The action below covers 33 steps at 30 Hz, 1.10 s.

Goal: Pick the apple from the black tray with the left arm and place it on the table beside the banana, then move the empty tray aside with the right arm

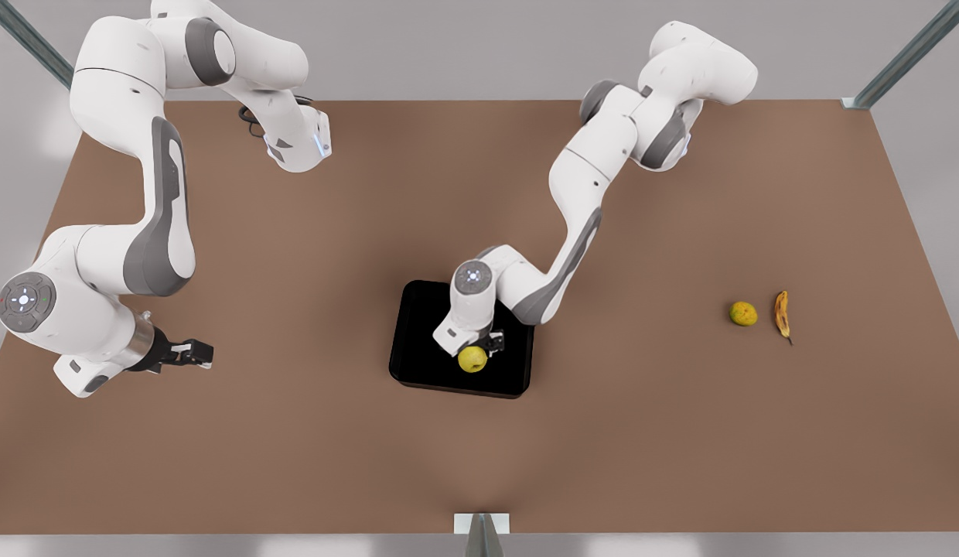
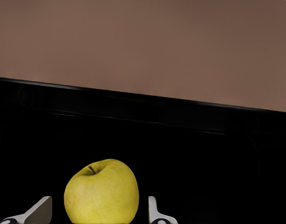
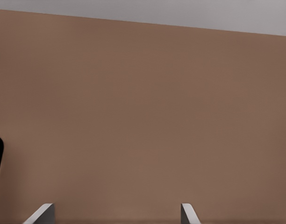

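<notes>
In the front view, we see the left tool (image 1: 487,346) down inside the tray (image 1: 418,340), at the apple (image 1: 472,359), which lies near the tray's front edge. The arm reaches in from the far side, elbow bent, wrist tipped toward the fruit. The right tool (image 1: 197,353) waits above the bench (image 1: 294,433) at the view's left, pointing sideways toward the tray. The banana (image 1: 782,313) lies well apart at the right, a mottled yellow fruit (image 1: 743,313) just beside it — a wrong target if we aim by colour.

In the left wrist view, the fingers (image 2: 40,211) stand wide on either side of the apple (image 2: 101,191), with gaps — not yet gripping. The skin looks smooth and round; we judge an off-centre close could roll it away.

In the right wrist view, the fingertips (image 3: 42,212) are wide apart over bare bench (image 3: 143,116).
</notes>
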Available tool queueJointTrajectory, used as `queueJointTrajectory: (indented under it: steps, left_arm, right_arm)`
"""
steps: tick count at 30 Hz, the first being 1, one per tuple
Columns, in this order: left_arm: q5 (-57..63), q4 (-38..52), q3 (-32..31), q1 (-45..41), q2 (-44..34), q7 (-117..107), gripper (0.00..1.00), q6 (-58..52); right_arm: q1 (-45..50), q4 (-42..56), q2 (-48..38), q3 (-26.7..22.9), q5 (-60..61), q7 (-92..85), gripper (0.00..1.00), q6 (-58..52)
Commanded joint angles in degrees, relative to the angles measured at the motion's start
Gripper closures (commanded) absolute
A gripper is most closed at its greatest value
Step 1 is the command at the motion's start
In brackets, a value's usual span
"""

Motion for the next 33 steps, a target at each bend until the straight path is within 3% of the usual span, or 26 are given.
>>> queueJointTrajectory:
  steps: [1,6,7,8,12,14,18,20,23,25,28,31,32,33]
  left_arm:
    - [0.64,0.03,0.07,0.20,0.76,-2.20,0.00,2.90]
    - [0.73,0.03,0.60,0.11,2.00,-2.38,0.00,4.04]
    - [0.64,0.03,0.60,0.11,2.00,-3.08,0.12,4.04]
    - [0.64,0.03,0.60,0.11,2.00,-3.26,0.32,4.04]
    - [0.55,-0.32,0.60,-0.06,0.24,-2.99,0.30,1.59]
    - [-0.24,-0.50,0.69,0.73,-6.61,1.31,0.30,-11.77]
    - [-5.87,-0.85,0.51,11.97,-18.92,31.98,0.30,-33.13]
    - [-6.65,-3.13,0.43,19.18,-22.26,47.09,0.30,-35.77]
    - [-7.01,-11.04,0.78,30.52,-23.14,69.95,0.30,-27.69]
    - [-6.39,-16.49,1.83,36.93,-24.37,80.94,0.30,-22.77]
    - [-6.30,-22.99,2.45,40.89,-25.07,87.71,0.30,-15.91]
    - [-6.30,-44.51,2.45,46.16,-32.89,94.03,0.30,4.11]
    - [-6.30,-45.76,2.45,47.13,-32.72,95.01,0.30,6.41]
    - [-6.30,-46.20,2.45,47.22,-32.72,95.01,0.30,6.42]
  right_arm:
    - [0.00,0.03,-0.08,0.00,0.05,-0.14,0.00,-0.08]
    - [0.00,0.03,-0.08,0.00,0.05,-0.23,0.00,-0.08]
    - [0.00,0.03,-0.08,0.00,0.05,-0.14,0.00,-0.08]
    - [0.00,0.03,-0.08,0.00,0.05,-0.23,0.00,-0.08]
    - [0.00,0.03,-0.08,0.00,0.05,-0.23,0.00,-0.08]
    - [0.00,0.03,-0.08,-0.08,0.05,-0.15,0.00,-0.08]
    - [1.23,0.11,-0.17,0.27,0.05,0.12,0.00,-2.44]
    - [7.02,0.12,-2.10,0.18,0.05,13.99,0.00,-7.63]
    - [18.19,4.07,-2.72,0.26,0.49,45.72,0.00,-11.41]
    - [20.13,4.07,-2.71,1.41,1.28,56.81,0.00,-10.80]
    - [21.27,3.90,-2.63,4.31,6.19,56.10,0.00,-11.33]
    - [21.97,3.20,-2.71,7.64,6.90,63.99,0.00,-10.71]
    - [23.02,1.61,-3.24,8.79,6.55,69.45,0.10,-10.54]
    - [23.73,0.48,-3.59,8.88,6.38,69.64,0.04,-10.27]
